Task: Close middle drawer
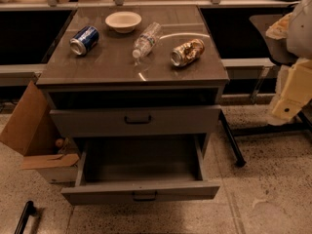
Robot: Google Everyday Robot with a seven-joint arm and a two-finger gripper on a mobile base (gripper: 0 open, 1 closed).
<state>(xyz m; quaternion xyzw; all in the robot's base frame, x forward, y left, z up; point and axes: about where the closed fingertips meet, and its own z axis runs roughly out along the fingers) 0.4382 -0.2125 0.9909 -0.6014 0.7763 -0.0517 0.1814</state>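
Observation:
The grey cabinet (131, 65) stands in the middle of the camera view. The middle drawer (141, 191) is pulled far out toward me; its low flat front carries a small dark bar handle (145, 196), and its inside looks empty. Above it the taller-fronted top drawer (136, 121) with a bigger handle sits slightly out, with a dark gap over it. The lowest drawer is hidden under the open one. My arm and gripper (285, 106) show as cream parts at the right edge, higher than the cabinet top and well right of the cabinet, touching nothing.
On the cabinet top lie a blue can (84, 40), a white bowl (123, 21), a water bottle (146, 39) and a crumpled gold can (187, 52). A cardboard box (34, 135) leans at the left. A chair (273, 38) and a black leg (231, 143) stand to the right.

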